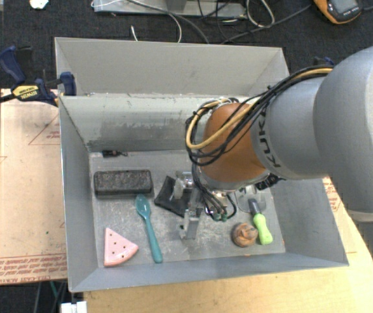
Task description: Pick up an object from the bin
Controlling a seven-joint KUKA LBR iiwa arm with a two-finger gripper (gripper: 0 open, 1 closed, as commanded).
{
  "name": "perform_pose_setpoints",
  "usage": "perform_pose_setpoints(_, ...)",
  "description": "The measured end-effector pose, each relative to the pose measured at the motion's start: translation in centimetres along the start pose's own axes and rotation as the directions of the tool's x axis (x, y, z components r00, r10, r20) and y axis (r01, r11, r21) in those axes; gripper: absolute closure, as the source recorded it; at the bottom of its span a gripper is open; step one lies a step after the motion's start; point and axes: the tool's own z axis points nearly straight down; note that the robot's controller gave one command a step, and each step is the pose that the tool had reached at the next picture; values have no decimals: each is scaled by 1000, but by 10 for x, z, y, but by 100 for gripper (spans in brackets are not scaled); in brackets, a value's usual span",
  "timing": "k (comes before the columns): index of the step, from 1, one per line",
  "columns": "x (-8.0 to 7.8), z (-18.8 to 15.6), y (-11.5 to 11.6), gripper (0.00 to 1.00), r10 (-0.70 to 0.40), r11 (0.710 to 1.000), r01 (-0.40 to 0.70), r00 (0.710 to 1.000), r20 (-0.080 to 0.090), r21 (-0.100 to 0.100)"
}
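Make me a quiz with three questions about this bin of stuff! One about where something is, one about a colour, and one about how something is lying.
1. Where is the pink wedge?
A. In the front left corner of the bin
B. In the back right corner
C. Outside on the carpet

2. What colour is the spoon?
A. Red
B. Teal
C. Yellow

3. How is the dark grey block placed?
A. Standing on end
B. Lying flat on the bin floor
C. Leaning on the back wall

Answers:
1. A, it sits by the left wall near the front rim.
2. B, its bowl and handle are both blue-green.
3. B, its long side rests on the floor, clear of the walls.
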Motion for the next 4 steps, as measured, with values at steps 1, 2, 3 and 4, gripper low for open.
perform_pose_setpoints(1,-55,-4,-26,100,93,996,-93,996,-2,-2)
perform_pose_setpoints(2,-55,-4,-26,100,93,996,-93,996,-2,-3)
perform_pose_setpoints(3,-61,-8,-22,100,14,1000,-14,1000,-5,-1)
perform_pose_setpoints(4,-68,-69,-17,100,-40,999,40,999,-5,-3)
